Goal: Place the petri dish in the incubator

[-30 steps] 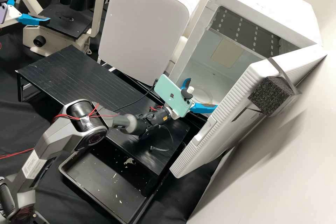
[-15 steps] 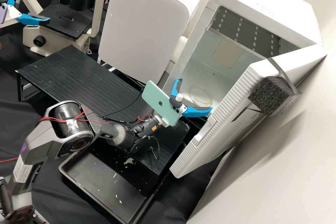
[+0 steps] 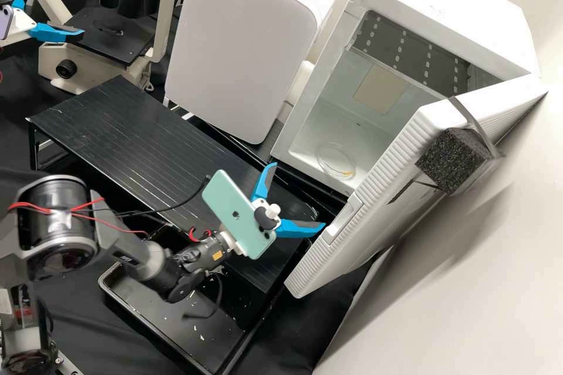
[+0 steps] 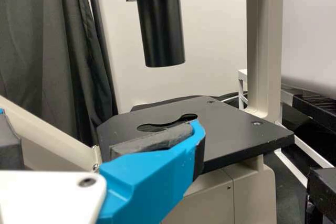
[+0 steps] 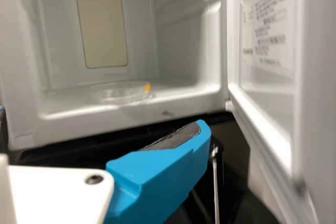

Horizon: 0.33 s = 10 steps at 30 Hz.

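Resting flat inside the incubator, toward two o'clock in the high view, the petri dish looks placed, so the main part of the task seems done. The right gripper is outside, its jaws apart and empty; the dish lies between one and two o'clock from it. The left gripper, at ten o'clock near the microscope, also has open, empty jaws. The door stands open; shutting it may be all that is left. Print covers a label inside the door, and a logo marks the right arm's phone.
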{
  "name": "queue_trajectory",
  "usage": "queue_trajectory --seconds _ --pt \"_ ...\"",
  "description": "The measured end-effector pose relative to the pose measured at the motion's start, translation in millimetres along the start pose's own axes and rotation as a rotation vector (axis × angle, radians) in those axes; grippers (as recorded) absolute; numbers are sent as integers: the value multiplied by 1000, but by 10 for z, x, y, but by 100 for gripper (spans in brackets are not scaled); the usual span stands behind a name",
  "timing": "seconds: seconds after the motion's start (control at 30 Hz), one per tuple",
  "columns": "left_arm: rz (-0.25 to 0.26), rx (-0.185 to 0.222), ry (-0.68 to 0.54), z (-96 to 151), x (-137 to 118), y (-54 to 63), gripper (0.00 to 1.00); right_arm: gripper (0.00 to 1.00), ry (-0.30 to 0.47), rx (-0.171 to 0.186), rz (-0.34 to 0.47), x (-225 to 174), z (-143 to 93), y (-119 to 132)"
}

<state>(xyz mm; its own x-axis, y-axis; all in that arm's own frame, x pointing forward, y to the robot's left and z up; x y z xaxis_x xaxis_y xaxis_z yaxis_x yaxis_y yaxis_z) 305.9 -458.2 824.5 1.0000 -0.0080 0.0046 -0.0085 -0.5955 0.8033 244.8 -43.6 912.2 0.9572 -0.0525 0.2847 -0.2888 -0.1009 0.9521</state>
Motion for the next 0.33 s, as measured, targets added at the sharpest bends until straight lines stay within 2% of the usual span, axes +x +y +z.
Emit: queue_trajectory --seconds 0.07,0.2,0.33 --pt "0 0 0 0 0 0 100 100 -20 24 15 -173 -55 -58" --pt "0 0 0 0 0 0 100 100 -23 49 0 -416 -131 -142" --pt "0 0 0 0 0 0 100 100 -23 103 -23 -596 -174 -222"
